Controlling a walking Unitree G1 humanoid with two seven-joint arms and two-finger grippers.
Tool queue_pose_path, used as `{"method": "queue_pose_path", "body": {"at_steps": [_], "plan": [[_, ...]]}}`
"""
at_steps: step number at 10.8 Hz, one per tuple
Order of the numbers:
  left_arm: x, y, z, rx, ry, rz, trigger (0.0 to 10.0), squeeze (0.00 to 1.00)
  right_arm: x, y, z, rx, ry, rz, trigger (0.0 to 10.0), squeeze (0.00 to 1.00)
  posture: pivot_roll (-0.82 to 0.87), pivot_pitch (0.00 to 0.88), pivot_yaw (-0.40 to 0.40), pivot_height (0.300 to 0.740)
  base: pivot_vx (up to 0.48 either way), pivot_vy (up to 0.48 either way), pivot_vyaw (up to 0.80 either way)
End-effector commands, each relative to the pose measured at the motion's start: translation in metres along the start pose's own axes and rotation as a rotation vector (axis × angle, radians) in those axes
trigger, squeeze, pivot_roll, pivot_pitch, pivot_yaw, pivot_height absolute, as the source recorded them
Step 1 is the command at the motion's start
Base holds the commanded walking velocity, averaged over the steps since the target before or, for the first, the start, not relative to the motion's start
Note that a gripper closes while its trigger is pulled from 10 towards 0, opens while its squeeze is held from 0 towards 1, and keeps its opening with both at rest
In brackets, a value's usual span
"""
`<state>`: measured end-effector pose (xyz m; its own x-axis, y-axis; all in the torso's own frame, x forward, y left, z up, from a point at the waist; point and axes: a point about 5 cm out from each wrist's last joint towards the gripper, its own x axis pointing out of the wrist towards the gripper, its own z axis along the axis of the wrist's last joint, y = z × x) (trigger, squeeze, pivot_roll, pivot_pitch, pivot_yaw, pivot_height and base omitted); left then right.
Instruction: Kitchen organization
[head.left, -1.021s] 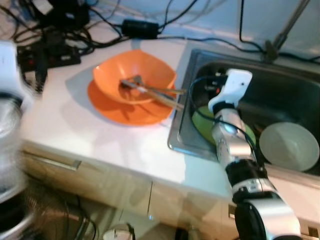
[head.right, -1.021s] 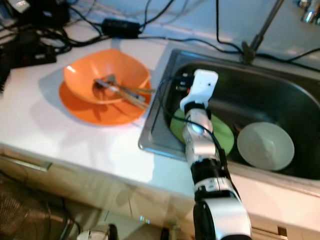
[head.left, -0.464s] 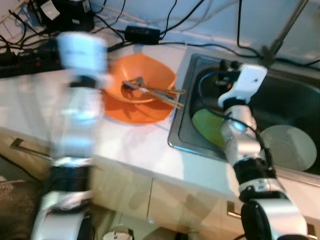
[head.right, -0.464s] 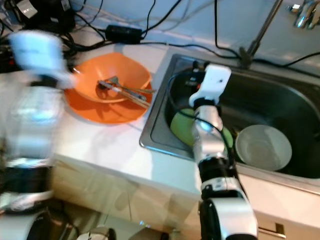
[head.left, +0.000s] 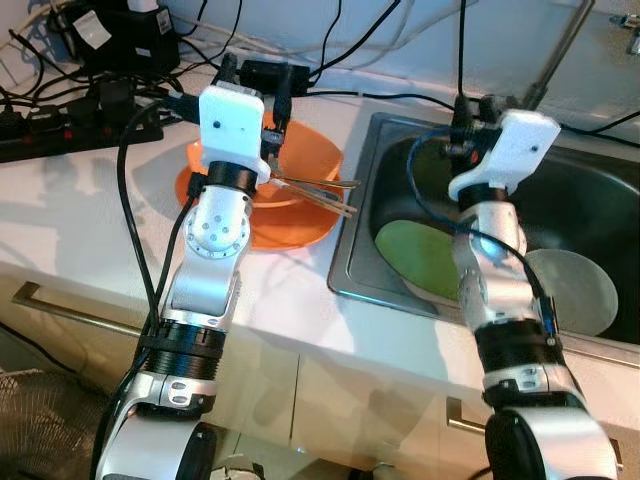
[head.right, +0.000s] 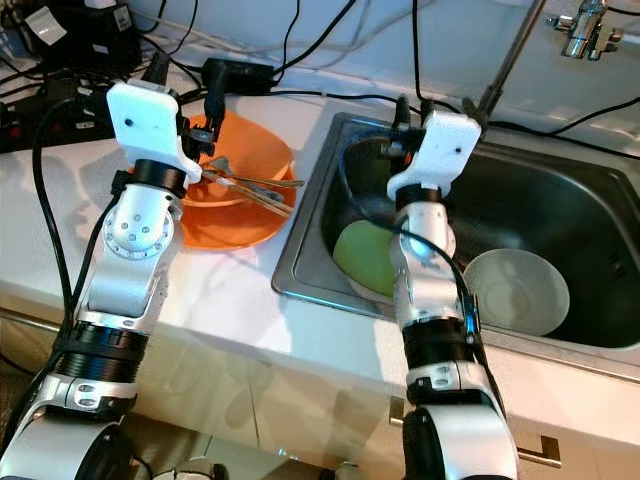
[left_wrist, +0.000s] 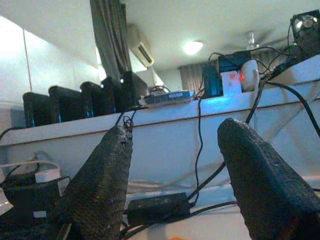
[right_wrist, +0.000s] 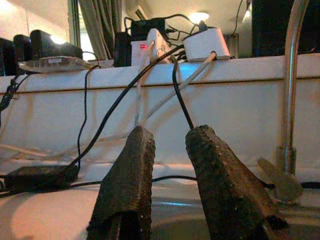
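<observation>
Taking the steel sink (head.left: 352, 262) as the landmark: nearest the robot, inside the basin, a green plate (head.left: 418, 256) lies against the near-left wall and a pale bowl (head.left: 572, 290) sits beside it, further from the counter. The right arm rises out of the basin side, and its right gripper (right_wrist: 167, 180) hangs above the sink's back left corner, aimed toward the far wall and the tap stem (right_wrist: 287, 95); its two fingers stand a small gap apart and hold nothing. On the white counter (head.left: 90, 230) to the left of the sink, close to its rim, an orange bowl (head.left: 305, 160) sits on an orange plate (head.left: 290, 225), with utensils (head.left: 315, 190) lying in the bowl, their long axis running across toward the sink and their tips reaching over the bowl's sink-side edge. The left gripper (left_wrist: 172, 185) hovers above the far side of that bowl, spread wide and empty, pointing past it at the black power adapter (head.left: 270, 72) and cables along the wall. By my reading the left arm is much the nearer to the orange dishes and utensils, which lie just below and slightly nearer the robot than its fingertips, so it would have to tip downward to reach them.
</observation>
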<state>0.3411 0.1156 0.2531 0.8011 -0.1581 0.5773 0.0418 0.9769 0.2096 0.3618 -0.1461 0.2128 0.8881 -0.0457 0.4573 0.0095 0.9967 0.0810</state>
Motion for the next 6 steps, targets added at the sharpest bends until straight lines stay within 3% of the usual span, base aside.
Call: {"method": "queue_pose_path", "body": {"at_steps": [1,6], "plan": [[0.0038,-0.0018,0.0031,0.005,-0.024,0.005,10.0,0.0,0.0011,-0.0001,0.0053,-0.007,-0.014,0.003,10.0,0.0,0.02,0.0,-0.061,0.74,0.0,-0.247,0.0],[0.0023,-0.0053,0.0044,0.001,-0.055,0.001,10.0,0.0,-0.0044,0.0046,0.0029,-0.004,0.01,0.02,10.0,0.0,0.02,0.0,-0.063,0.74,0.0,-0.255,0.0]]}}
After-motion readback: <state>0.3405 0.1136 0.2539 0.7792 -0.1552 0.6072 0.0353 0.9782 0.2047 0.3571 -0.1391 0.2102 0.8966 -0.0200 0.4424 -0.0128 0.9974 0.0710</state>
